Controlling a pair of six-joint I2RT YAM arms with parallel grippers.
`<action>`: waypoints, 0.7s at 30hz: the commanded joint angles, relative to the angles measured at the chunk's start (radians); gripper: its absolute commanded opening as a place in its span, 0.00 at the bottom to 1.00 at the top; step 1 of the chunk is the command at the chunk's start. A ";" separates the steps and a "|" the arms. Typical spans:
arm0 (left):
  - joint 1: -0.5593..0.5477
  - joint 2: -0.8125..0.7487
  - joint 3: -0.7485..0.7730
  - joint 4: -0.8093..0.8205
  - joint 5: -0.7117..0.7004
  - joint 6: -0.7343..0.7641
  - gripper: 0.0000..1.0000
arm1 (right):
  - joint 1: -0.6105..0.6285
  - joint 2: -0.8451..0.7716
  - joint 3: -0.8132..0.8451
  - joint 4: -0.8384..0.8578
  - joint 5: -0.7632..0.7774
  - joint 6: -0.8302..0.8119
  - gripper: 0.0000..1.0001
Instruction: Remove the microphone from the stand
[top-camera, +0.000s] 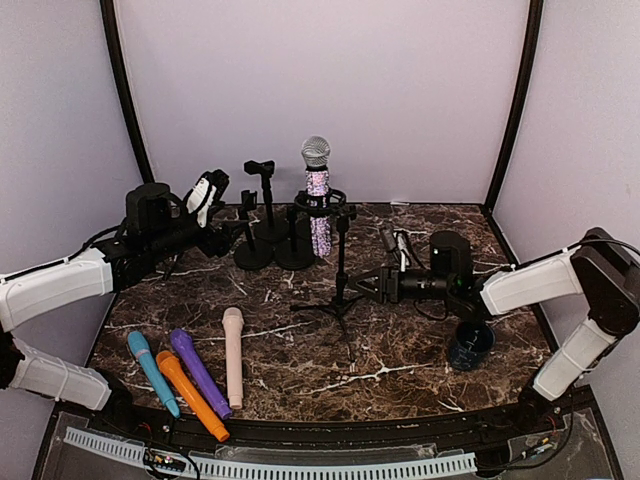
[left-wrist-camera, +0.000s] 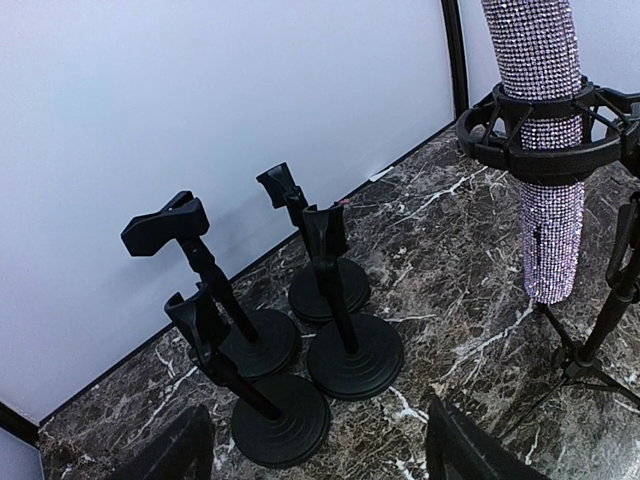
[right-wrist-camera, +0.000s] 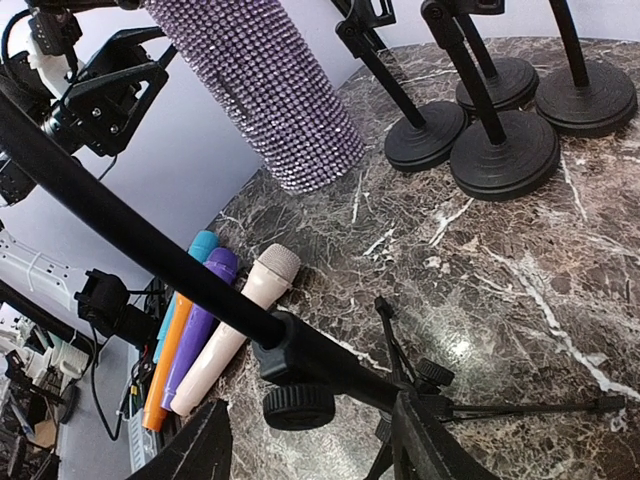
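A sparkly purple microphone (top-camera: 318, 205) with a silver head stands upright in the ring mount (top-camera: 322, 204) of a black tripod stand (top-camera: 341, 270). It also shows in the left wrist view (left-wrist-camera: 545, 150) and the right wrist view (right-wrist-camera: 265, 90). My left gripper (top-camera: 222, 240) is open and empty, left of the stand, over the small desk stands (left-wrist-camera: 355, 350); its fingers (left-wrist-camera: 465, 450) hold nothing. My right gripper (top-camera: 365, 285) is open, low by the tripod, and the stand's pole (right-wrist-camera: 330, 365) is just in front of its fingertips without being clamped.
Several black round-base desk stands (top-camera: 268, 235) cluster behind and left of the tripod. Teal (top-camera: 150, 368), orange (top-camera: 190, 395), purple (top-camera: 198, 372) and beige (top-camera: 233, 355) microphones lie at the front left. A dark blue cup (top-camera: 470, 346) stands at the right.
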 joint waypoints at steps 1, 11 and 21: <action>-0.009 -0.008 -0.013 0.006 -0.005 0.019 0.75 | -0.005 0.014 0.043 0.045 -0.040 0.005 0.54; -0.009 -0.005 -0.013 0.005 -0.005 0.021 0.75 | -0.005 0.035 0.061 0.014 -0.044 -0.024 0.40; -0.010 -0.006 -0.013 0.004 -0.005 0.021 0.75 | -0.005 0.027 0.060 -0.008 -0.036 -0.057 0.21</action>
